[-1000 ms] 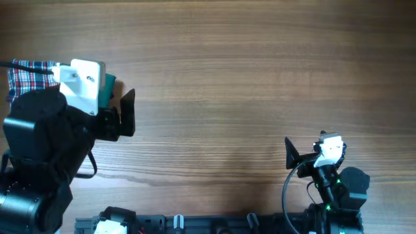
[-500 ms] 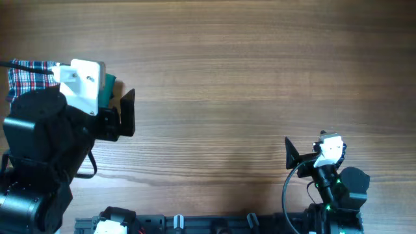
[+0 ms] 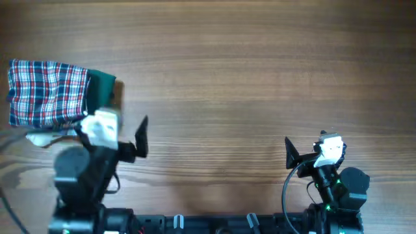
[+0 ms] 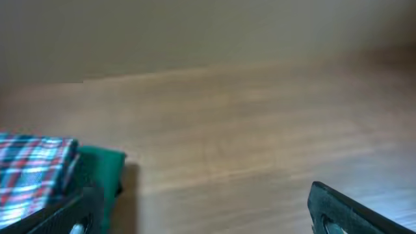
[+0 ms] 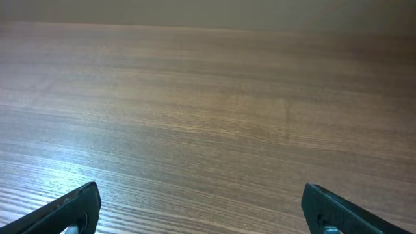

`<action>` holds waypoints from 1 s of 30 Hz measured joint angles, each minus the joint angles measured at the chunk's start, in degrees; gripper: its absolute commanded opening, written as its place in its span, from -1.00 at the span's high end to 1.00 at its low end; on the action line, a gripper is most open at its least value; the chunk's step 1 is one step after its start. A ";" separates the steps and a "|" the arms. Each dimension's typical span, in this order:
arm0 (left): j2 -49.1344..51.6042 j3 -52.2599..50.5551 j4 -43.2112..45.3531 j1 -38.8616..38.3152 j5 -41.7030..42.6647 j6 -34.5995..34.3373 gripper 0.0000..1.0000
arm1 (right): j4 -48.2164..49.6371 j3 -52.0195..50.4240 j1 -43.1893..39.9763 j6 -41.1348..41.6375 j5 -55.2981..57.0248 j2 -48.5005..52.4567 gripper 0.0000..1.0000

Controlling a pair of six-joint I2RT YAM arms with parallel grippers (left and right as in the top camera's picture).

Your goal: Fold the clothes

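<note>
A folded red, white and blue plaid cloth (image 3: 47, 93) lies at the far left of the wooden table, on top of a green cloth (image 3: 103, 84) whose edge sticks out to its right. A pale cloth edge (image 3: 39, 138) shows below the plaid. My left gripper (image 3: 138, 138) is open and empty, just front-right of the pile. In the left wrist view the plaid cloth (image 4: 31, 177) and green cloth (image 4: 101, 170) sit by the left jaw of the open gripper (image 4: 208, 218). My right gripper (image 3: 292, 155) is open and empty over bare wood at the front right, as the right wrist view (image 5: 205, 214) shows.
The wooden table (image 3: 247, 78) stretches bare from the pile to the right edge. The arm bases and a black rail (image 3: 214, 224) run along the front edge.
My left arm has come down toward the table, off the pile, uncovering the folded plaid cloth. The right arm has not moved.
</note>
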 measured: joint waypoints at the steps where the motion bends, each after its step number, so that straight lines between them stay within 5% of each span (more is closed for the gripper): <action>1: -2.16 -3.02 1.16 0.00 0.37 0.04 -1.00 | -0.02 0.00 0.00 0.02 0.00 0.00 -0.99; 10: -24.59 -21.75 9.42 0.00 1.51 0.15 -0.99 | 0.00 0.00 0.00 0.00 0.00 -0.09 -0.99; 18: -25.31 -31.19 14.51 0.00 1.90 0.15 -1.00 | -0.02 0.00 0.00 0.00 0.00 -0.11 -0.99; 30: -25.24 -31.50 15.06 0.00 1.90 0.13 -1.00 | -0.02 0.00 0.00 0.00 0.00 -0.11 -1.00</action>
